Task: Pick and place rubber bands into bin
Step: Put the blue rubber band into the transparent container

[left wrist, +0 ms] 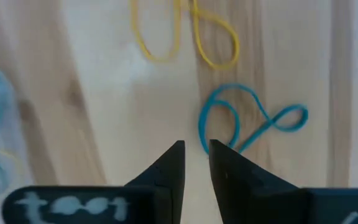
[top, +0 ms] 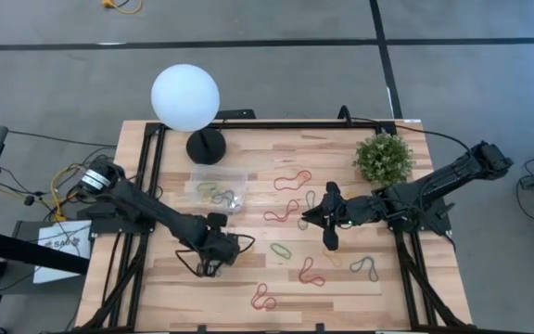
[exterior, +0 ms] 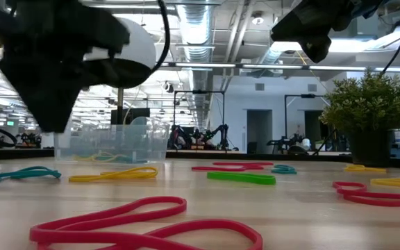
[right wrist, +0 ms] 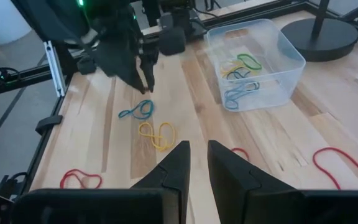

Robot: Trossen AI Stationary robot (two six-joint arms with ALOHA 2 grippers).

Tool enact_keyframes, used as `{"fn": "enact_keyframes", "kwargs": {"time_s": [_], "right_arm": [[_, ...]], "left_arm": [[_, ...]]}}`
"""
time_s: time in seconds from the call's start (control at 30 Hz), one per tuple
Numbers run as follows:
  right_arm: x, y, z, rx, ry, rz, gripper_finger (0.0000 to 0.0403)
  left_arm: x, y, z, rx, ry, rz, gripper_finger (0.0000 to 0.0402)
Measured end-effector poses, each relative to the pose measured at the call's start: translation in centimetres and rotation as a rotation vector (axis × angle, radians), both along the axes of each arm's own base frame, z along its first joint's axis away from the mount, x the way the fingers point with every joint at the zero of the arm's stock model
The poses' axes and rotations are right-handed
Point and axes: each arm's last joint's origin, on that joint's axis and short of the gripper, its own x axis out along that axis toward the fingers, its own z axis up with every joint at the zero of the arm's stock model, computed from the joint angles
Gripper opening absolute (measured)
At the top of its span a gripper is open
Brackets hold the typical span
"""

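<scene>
The clear bin (top: 217, 188) (right wrist: 253, 59) stands on the table's left half with several coloured rubber bands inside. More rubber bands lie flat on the wood. Among them are a blue one (left wrist: 247, 121) (right wrist: 138, 111) and a yellow one (left wrist: 185, 31) (right wrist: 157, 134). My left gripper (top: 211, 260) (left wrist: 196, 152) (right wrist: 145, 87) hangs near the bin's near side, pointing down just above the blue band. Its fingers are shut to a narrow slit with nothing between them. My right gripper (top: 306, 220) (right wrist: 197, 152) hovers over the table's middle, also shut and empty.
A white globe lamp (top: 185, 96) on a black round base (top: 206, 146) stands at the far edge beside the bin. A potted plant (top: 383, 158) sits far right. Red (top: 292, 180), green (top: 281, 250) and other bands are scattered over the table's middle and near side.
</scene>
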Motion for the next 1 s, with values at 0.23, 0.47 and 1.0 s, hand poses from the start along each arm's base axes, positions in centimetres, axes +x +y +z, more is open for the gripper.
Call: {"fn": "enact_keyframes", "kwargs": {"time_s": [0.23,0.47,1.0], "right_arm": [[0.0,0.0,0.0,-0.001,0.0,0.0,0.005],[0.0,0.0,0.0,-0.001,0.0,0.0,0.005],[0.0,0.0,0.0,-0.001,0.001,0.0,0.005]], "left_arm": [[0.8,-0.7,-4.2,0.001,0.151,-0.055,0.0061],[1.0,-0.8,-5.1,0.021,0.17,-0.057,0.0061],[0.7,-0.5,-4.1,0.062,0.184,-0.17,0.0006]]}}
